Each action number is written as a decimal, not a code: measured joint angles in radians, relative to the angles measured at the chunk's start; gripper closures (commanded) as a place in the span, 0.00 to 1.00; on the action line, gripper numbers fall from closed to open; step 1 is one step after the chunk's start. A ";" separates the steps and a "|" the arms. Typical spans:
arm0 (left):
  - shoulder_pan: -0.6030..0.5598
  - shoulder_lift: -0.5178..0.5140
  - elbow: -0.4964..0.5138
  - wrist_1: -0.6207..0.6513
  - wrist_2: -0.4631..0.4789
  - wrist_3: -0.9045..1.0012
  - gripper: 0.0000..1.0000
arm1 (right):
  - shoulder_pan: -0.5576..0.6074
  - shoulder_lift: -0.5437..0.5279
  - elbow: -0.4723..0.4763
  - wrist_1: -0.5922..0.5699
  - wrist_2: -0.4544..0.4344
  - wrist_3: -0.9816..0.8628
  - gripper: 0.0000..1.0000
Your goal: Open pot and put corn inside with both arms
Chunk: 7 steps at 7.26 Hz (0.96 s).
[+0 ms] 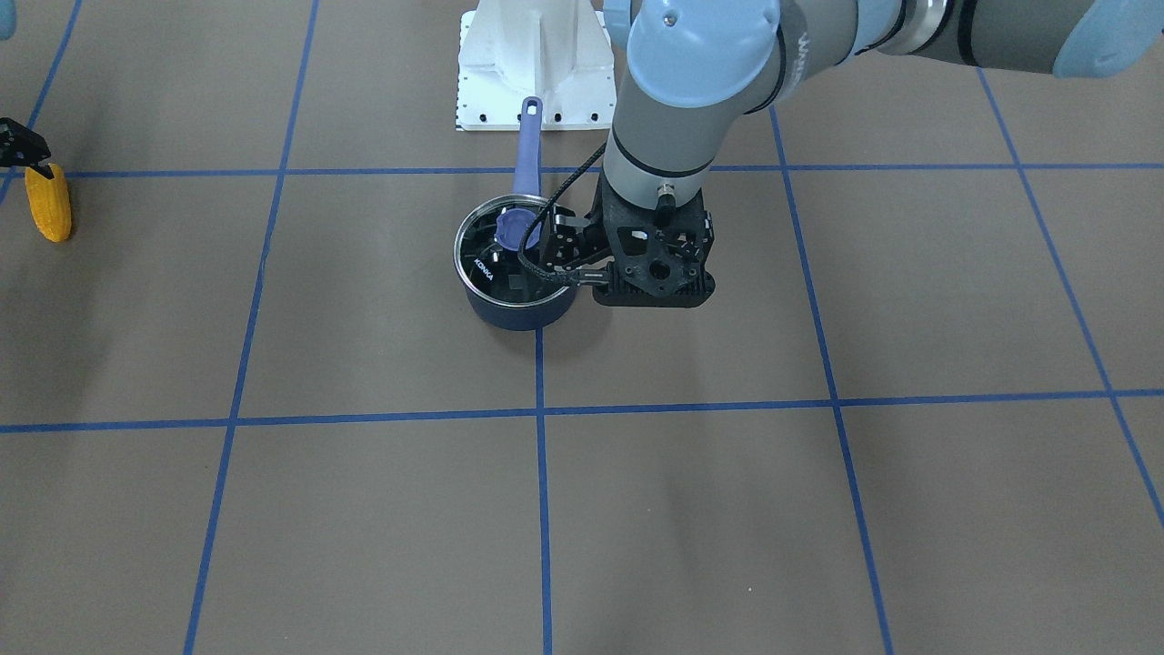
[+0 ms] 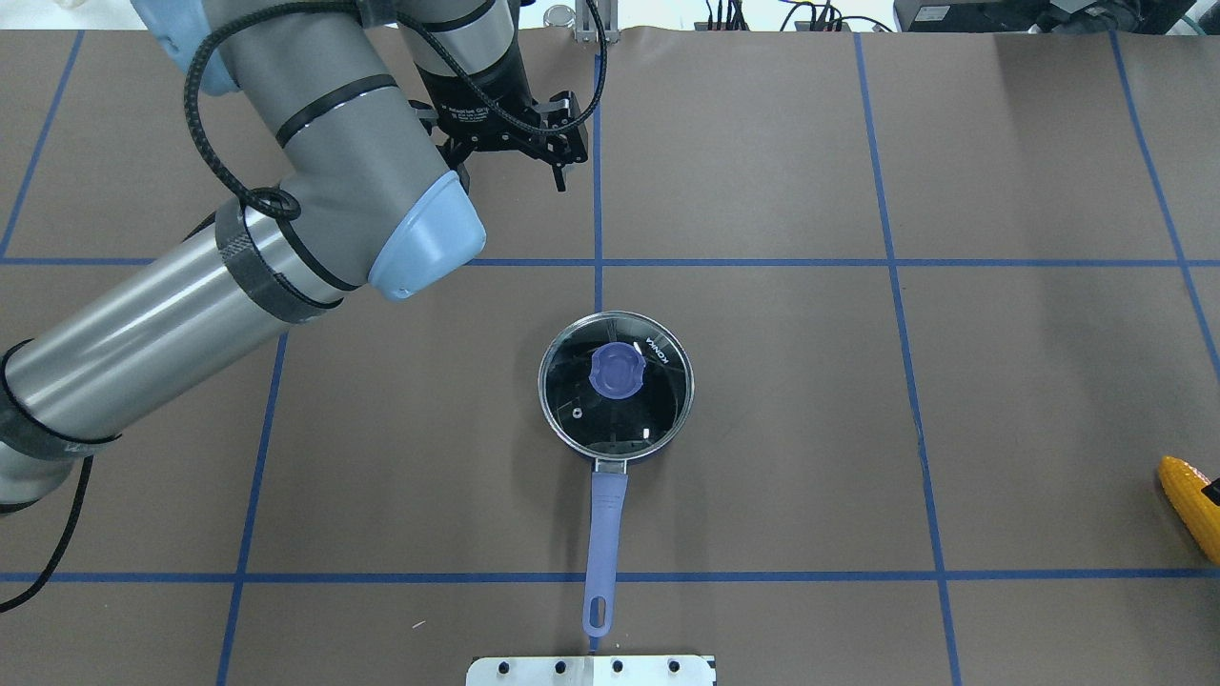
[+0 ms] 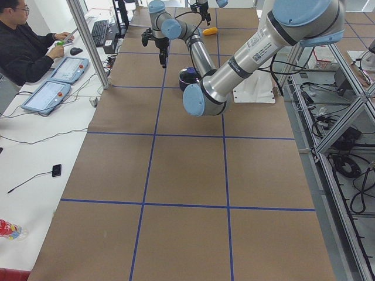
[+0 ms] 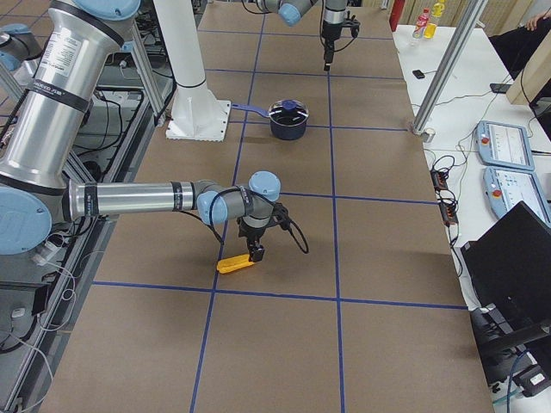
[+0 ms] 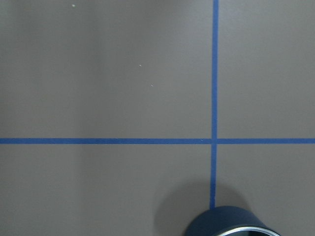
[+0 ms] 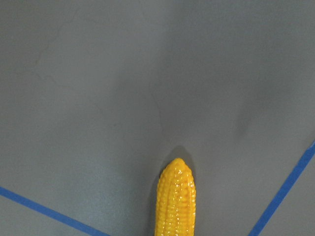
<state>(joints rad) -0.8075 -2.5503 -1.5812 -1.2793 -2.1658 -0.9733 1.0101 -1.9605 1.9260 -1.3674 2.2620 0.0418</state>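
- The blue saucepan [image 1: 518,314] sits mid-table with its glass lid [image 2: 658,410] on and its handle [image 2: 607,514] pointing toward the robot's base.
- The corn [image 1: 47,202] lies on the table well to the robot's right, far from the saucepan.
- The right gripper [image 4: 256,251] is above one end of the corn; whether its fingers are clamped on it cannot be told.
- The left gripper [image 2: 519,152] hangs beyond the saucepan, fingers spread and holding nothing.
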 measured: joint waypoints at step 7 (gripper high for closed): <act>0.020 -0.002 -0.014 0.000 0.029 -0.010 0.00 | -0.131 -0.008 -0.060 0.006 -0.054 -0.004 0.06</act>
<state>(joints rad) -0.7870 -2.5526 -1.5948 -1.2790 -2.1365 -0.9837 0.8790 -1.9683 1.8662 -1.3611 2.2081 0.0380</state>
